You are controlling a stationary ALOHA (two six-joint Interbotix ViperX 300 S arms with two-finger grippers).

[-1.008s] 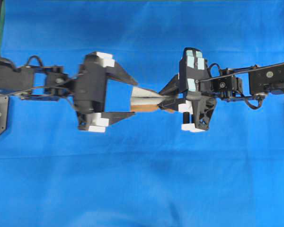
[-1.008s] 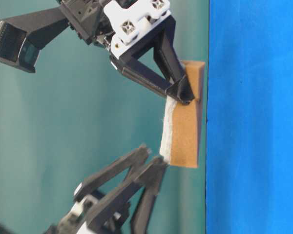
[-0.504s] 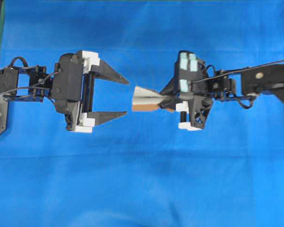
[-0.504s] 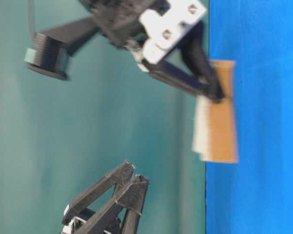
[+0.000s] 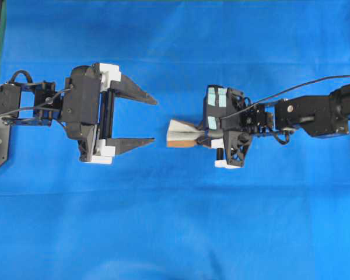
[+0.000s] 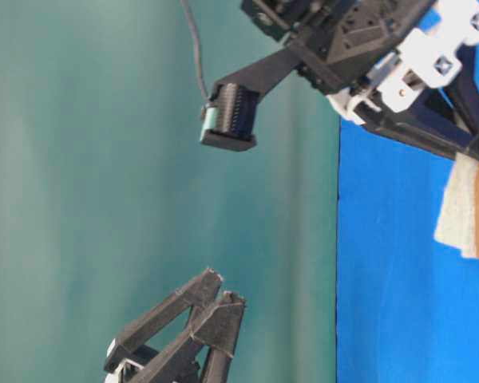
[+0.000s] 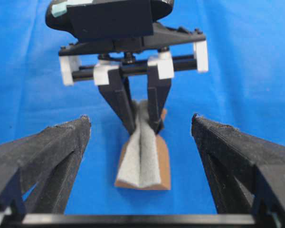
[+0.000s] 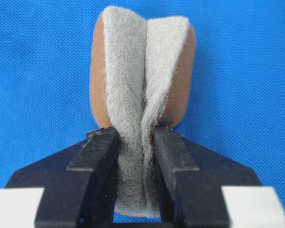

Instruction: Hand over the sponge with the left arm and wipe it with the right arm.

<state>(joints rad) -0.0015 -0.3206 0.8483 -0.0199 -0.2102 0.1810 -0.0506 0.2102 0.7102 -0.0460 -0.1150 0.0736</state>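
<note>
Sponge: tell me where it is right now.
In the overhead view the sponge sits right of centre, pinched by the right gripper, apart from the open left gripper.

Open blue cloth [image 5: 175,233] all round, near and far. Only a narrow gap between left gripper [image 5: 154,121] tips and sponge [image 5: 184,133]; right gripper [image 5: 205,135] blocking beyond.

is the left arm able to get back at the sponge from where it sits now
Probably yes. The left gripper is open and points straight at the sponge, with only bare blue tabletop between them. The right gripper is pinching its far end, so only the near end is free.
</note>
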